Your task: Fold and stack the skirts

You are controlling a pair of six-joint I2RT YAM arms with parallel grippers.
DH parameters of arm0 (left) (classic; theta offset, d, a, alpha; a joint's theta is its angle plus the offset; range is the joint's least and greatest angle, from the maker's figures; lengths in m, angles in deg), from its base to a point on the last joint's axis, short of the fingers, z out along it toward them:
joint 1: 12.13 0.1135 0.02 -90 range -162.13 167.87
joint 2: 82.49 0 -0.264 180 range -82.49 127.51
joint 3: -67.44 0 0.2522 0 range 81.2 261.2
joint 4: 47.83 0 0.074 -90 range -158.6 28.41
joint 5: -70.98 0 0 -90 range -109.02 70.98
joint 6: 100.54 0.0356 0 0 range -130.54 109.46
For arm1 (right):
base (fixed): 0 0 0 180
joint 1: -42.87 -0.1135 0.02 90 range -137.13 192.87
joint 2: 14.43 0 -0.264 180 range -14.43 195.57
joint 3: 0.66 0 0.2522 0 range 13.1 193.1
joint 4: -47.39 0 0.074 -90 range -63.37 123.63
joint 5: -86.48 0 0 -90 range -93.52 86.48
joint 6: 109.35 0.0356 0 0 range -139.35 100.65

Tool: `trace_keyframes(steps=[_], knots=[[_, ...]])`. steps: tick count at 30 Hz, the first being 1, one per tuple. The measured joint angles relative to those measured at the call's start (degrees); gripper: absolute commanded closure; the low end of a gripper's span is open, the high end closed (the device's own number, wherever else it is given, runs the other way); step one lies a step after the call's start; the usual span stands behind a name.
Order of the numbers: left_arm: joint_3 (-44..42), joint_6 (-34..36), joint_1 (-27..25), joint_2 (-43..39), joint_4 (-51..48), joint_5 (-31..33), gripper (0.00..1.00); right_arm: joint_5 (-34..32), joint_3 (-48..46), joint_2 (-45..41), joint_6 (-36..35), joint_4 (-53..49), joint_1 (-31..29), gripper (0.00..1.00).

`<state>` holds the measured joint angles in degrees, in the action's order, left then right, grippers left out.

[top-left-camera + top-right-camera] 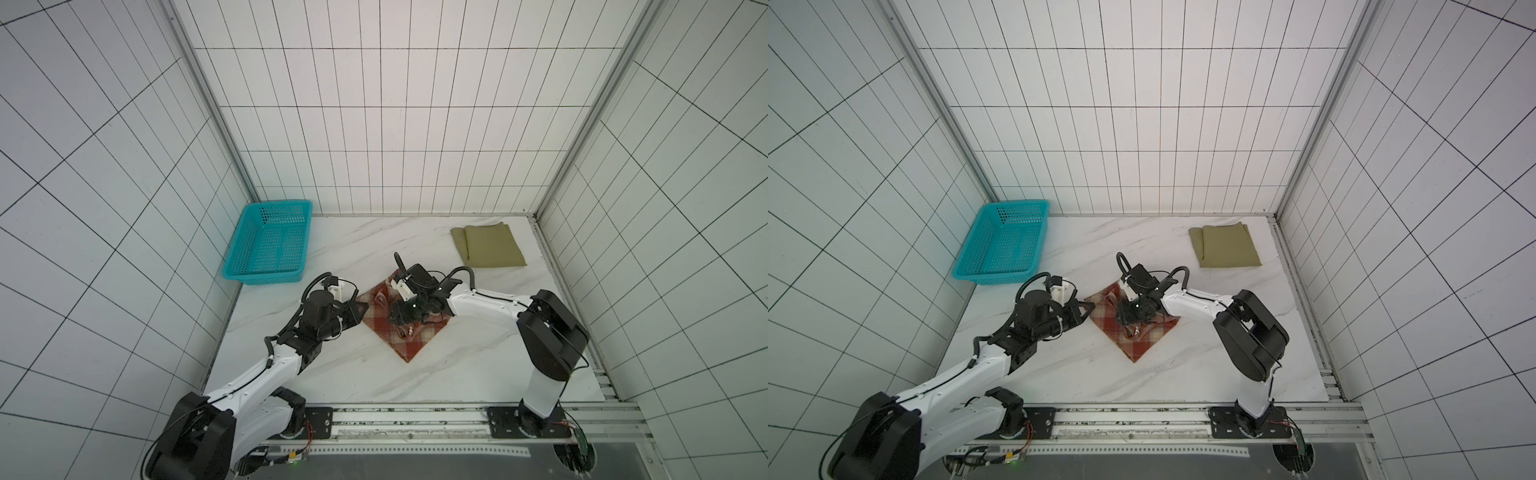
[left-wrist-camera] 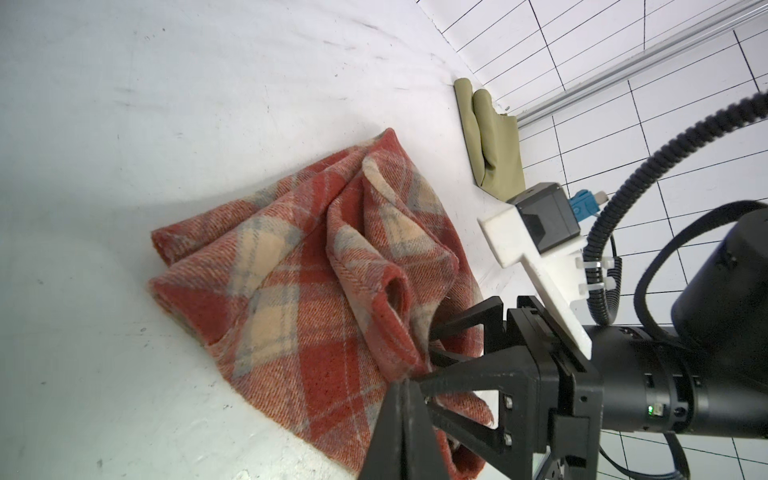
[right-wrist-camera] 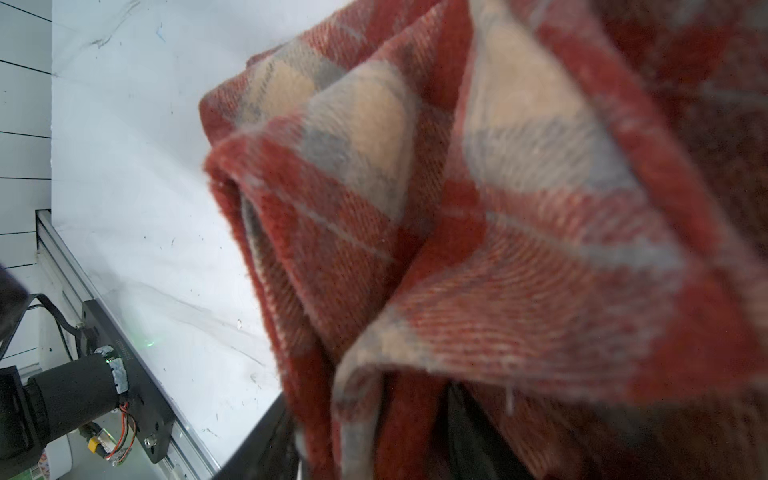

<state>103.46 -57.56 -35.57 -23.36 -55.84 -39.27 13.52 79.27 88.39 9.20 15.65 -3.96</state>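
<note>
The red-and-cream plaid skirt (image 1: 399, 336) (image 1: 1130, 338) lies rumpled mid-table, roughly as a diamond. My left gripper (image 1: 365, 308) (image 1: 1093, 307) (image 2: 405, 384) is shut at the skirt's left corner; its tips hover above the cloth and no cloth shows between them. From the right, my right gripper (image 1: 394, 322) (image 1: 1124, 322) (image 3: 365, 419) reaches down onto the plaid skirt (image 3: 498, 208). Its jaws stand apart and loose folds hang between them, hiding the tips. The olive-khaki skirt (image 1: 492, 247) (image 1: 1227, 247) (image 2: 496, 141) lies folded at the back right.
A teal perforated basket (image 1: 266, 249) (image 1: 1000, 249) stands at the back left with nothing showing inside. The marble table (image 1: 415, 382) ends at tiled walls on three sides and a metal rail (image 1: 415, 415) with both arm bases along the front.
</note>
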Motion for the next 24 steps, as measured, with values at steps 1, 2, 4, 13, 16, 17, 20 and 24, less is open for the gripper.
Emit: trace_keyframes(steps=[1, 2, 4, 13, 16, 17, 20, 24], knots=[[0.00, 0.07, 0.00, 0.00, -0.02, -0.07, 1.00, -0.04, 0.00, -0.11, 0.15, -0.09, -0.13, 0.46], [0.00, 0.11, 0.00, 0.00, -0.02, -0.22, 1.00, -0.09, 0.00, -0.31, 0.35, -0.17, -0.31, 0.46], [0.00, 0.13, 0.02, 0.00, -0.02, -0.44, 1.00, -0.09, 0.00, -0.70, 0.57, -0.44, -0.59, 0.46], [0.00, 0.74, 0.04, 1.01, 0.07, -1.62, 1.00, -0.59, 0.00, -5.42, 1.51, -1.36, -1.60, 0.46], [0.00, 1.01, 0.04, 2.32, 0.55, -2.34, 1.00, -1.16, 0.00, -7.28, 1.84, -1.36, -1.60, 0.50], [0.00, 1.05, 0.04, 2.86, 0.74, -2.56, 1.00, -1.36, 0.00, -7.85, 1.84, -1.33, -1.60, 0.54], [0.02, 1.18, 0.02, 4.94, 1.60, -3.28, 1.00, -1.77, -0.02, -8.74, 1.99, -0.81, -1.60, 0.78], [1.40, 1.20, -0.79, 8.90, 3.17, -3.65, 1.00, -1.84, -0.33, -8.74, 1.42, 1.16, -1.60, 0.96]])
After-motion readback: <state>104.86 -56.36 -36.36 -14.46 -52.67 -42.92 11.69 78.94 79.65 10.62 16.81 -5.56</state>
